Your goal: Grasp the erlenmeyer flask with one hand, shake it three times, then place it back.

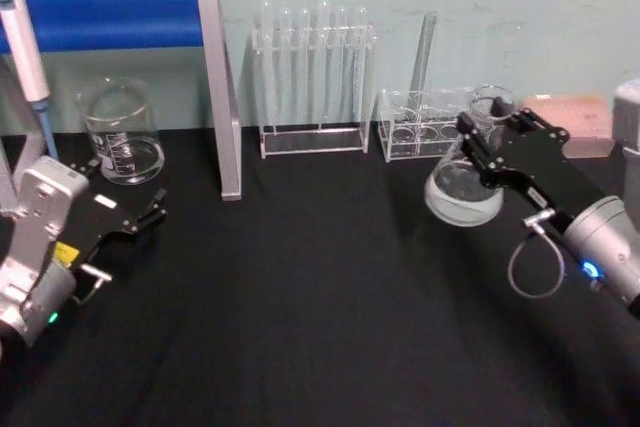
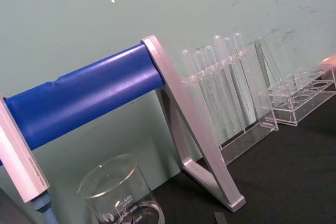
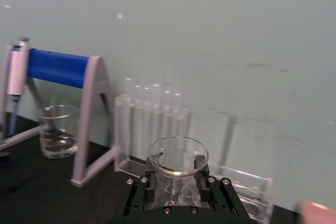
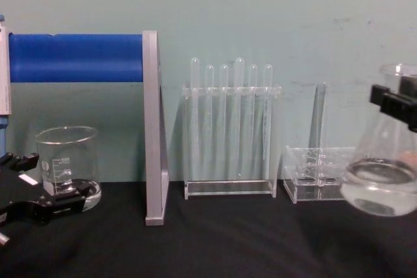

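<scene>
My right gripper pinches the tilted flask at its neck. I judge it slick, fragile and bottom-heavy; under the rim grips best. Left gripper idles spread by the beaker.

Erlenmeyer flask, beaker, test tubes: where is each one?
erlenmeyer flask [image 4: 379, 161]: chest view, on its lower glass wall.
beaker [image 4: 65, 161]: chest view, on its front wall.
test tubes [image 4: 239, 115]: chest view, on one tube's middle.

Black tabletop, glass beaker at ten o'clock, blue-barred stand behind it, test-tube rack at twelve, low clear rack at one o'clock.
</scene>
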Tool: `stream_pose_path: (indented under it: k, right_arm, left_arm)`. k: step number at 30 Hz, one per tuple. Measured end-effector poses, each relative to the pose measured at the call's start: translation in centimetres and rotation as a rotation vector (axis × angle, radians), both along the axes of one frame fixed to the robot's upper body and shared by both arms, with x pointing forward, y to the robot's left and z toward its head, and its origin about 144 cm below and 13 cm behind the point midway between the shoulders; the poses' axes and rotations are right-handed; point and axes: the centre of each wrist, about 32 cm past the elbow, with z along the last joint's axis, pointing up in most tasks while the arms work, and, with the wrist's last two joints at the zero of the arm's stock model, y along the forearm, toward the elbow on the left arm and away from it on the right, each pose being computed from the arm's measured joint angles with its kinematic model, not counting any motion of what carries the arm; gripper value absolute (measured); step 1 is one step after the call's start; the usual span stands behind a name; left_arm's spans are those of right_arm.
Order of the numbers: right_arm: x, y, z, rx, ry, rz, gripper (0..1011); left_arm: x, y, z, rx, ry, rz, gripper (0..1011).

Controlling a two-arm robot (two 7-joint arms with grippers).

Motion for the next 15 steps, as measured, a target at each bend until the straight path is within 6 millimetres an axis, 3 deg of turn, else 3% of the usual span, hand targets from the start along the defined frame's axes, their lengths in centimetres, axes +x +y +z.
stream_pose_path:
  k: [15]
  right_arm:
    - [2.0,5.0,-0.4,0.005,0.033,0.287,449]
  left_arm:
    - [0.0,0.0,0.0,0.0,0.0,0.0,1001]
